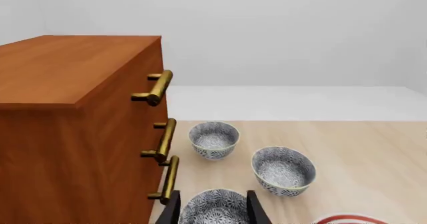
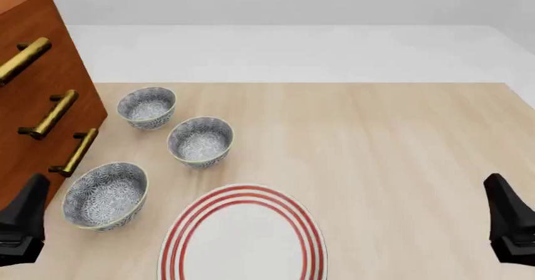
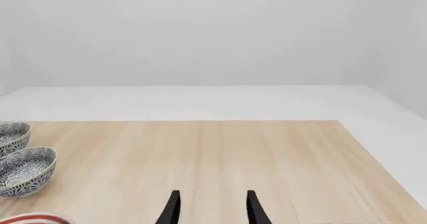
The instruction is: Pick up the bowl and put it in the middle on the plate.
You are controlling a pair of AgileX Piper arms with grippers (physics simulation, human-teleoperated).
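Three small round ceramic bowls with blue-grey floral patterning are sitting in a loose diagonal line on the pale wooden bench (image 2: 393, 142), beside a reddish-brown wooden drawer cabinet (image 2: 34, 73) with brass bar handles. Nearest the arms is the bowl (image 2: 105, 194), resting upright just beside the large round white plate with red concentric rings (image 2: 242, 236), apart from it but near. It seems the likeliest target, since the left gripper (image 1: 213, 209) is lining up on it: in the left wrist view the bowl is showing between the two dark fingertips, with the jaws spread wide on either side of it and not yet touching. The middle bowl (image 2: 200, 141) and the far bowl (image 2: 147, 106) are standing further back, clear of that approach. The right gripper (image 3: 212, 209) is hanging over bare bench well apart from everything, its jaws spread and holding nothing, probably parked so as not to crowd the plate. The plate is lying bare, so the lift and the placing are both still to be done.
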